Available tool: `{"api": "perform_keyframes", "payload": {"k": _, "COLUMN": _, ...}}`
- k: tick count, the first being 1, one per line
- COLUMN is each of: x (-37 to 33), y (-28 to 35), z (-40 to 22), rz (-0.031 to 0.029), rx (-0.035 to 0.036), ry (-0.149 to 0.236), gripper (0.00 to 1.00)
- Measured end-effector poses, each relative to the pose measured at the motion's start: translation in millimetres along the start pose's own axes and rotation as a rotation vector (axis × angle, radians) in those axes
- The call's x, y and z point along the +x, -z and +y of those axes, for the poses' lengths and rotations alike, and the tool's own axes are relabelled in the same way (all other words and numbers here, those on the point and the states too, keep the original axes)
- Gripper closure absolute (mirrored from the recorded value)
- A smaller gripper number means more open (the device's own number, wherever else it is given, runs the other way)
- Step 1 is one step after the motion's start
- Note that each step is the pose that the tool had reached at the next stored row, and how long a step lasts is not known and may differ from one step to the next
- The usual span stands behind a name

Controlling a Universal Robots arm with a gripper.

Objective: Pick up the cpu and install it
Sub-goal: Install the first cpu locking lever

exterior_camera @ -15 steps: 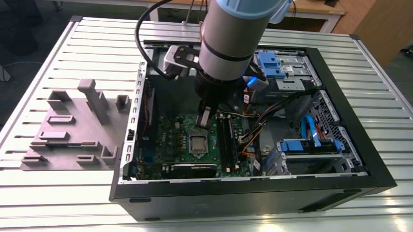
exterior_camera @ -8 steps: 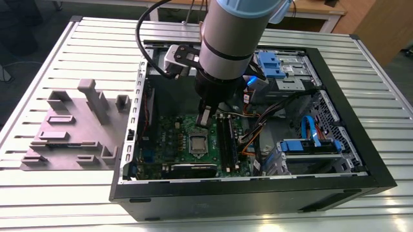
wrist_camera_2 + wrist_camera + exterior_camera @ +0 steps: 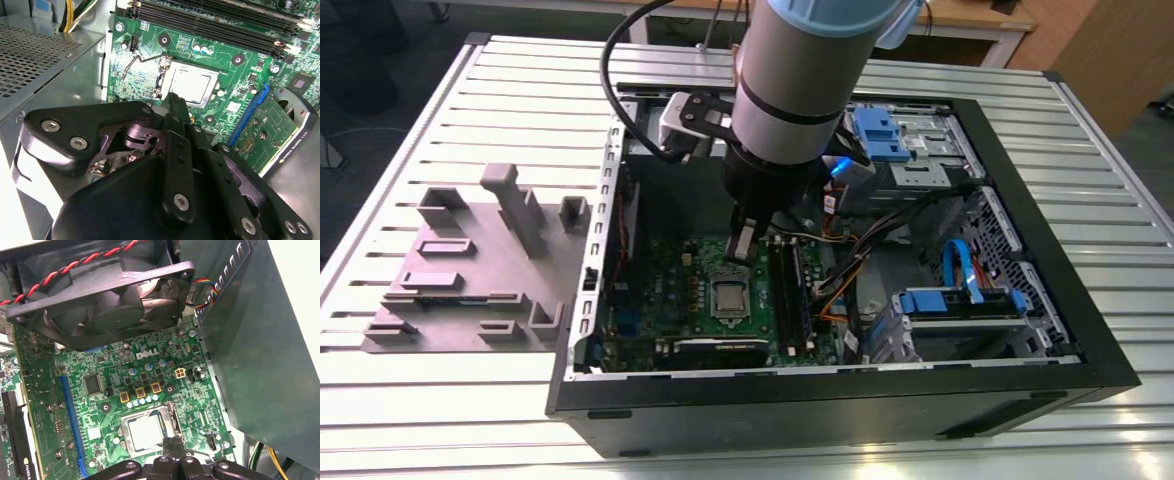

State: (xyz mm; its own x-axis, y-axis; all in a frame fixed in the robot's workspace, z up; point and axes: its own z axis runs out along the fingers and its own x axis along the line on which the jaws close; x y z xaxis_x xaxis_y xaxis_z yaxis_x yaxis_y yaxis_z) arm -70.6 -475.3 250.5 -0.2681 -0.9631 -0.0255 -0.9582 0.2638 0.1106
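CPU (image 3: 145,432) installation was the work in hand, and you would have found that chip lying flat in the socket frame (image 3: 172,423) on the green motherboard (image 3: 107,405), silvery top facing up. In the second wrist view the same cpu (image 3: 192,86) sat square inside the frame, with the retention lever (image 3: 131,64) raised beside it.

Gripper (image 3: 172,444) position: directly above the socket, fingertips close over the edge of the cpu. The black fingers (image 3: 176,117) stood drawn together into one narrow tip, with nothing visible between them. You could not tell from either wrist view whether the tip touched the chip or hung just clear of it. In the exterior view the gripper (image 3: 740,248) hung from the grey arm (image 3: 801,90) just above the cpu (image 3: 727,296).

Around the socket you had:
- memory slots (image 3: 220,22) running alongside the socket;
- a blue expansion slot (image 3: 74,420) farther out on the board;
- a black case fan (image 3: 107,302) with a red-and-black twisted lead, overhanging the board.

Outward again, the motherboard lay inside an open black computer case (image 3: 854,400), with blue drive brackets (image 3: 881,135) at its far end. The case rested on a slatted metal table (image 3: 454,420). A grey fixture block (image 3: 474,270) stood on the table at the exterior view's left, well apart from the gripper.
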Motion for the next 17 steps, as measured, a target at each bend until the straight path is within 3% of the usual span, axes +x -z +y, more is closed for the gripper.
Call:
{"api": "perform_keyframes", "payload": {"k": 6, "x": -0.2, "y": 0.1, "z": -0.6, "rz": -0.0001, "rx": 0.0, "ry": 0.0, "gripper": 0.9}}
{"api": "perform_keyframes", "payload": {"k": 14, "x": -2.5, "y": 0.9, "z": -8.6, "rz": -0.001, "rx": -0.0002, "ry": 0.0, "gripper": 0.9}}
{"api": "perform_keyframes", "payload": {"k": 17, "x": -2.7, "y": 4.2, "z": -8.3, "rz": -0.0023, "rx": -0.0007, "ry": 0.0, "gripper": 0.9}}
